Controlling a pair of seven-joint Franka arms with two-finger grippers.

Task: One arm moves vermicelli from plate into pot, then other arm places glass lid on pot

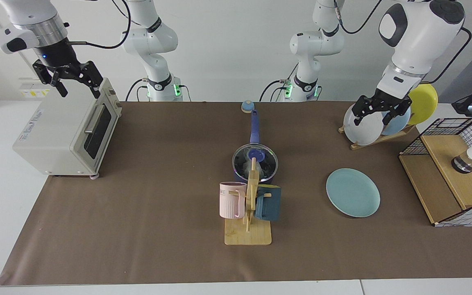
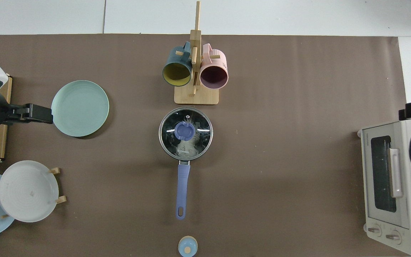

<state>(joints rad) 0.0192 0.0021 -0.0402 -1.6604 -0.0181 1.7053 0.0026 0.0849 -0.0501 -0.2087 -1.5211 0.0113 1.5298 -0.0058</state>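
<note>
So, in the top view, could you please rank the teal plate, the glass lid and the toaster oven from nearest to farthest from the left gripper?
Left gripper, open, hangs at the view's left edge.
1. Teal plate, right beside it.
2. Glass lid, on the pot at mid-table.
3. Toaster oven, at the far right edge.

Brown-covered table (image 1: 137,229) carries pot (image 1: 245,174); plate (image 1: 353,192); toaster oven (image 1: 62,131).
</note>
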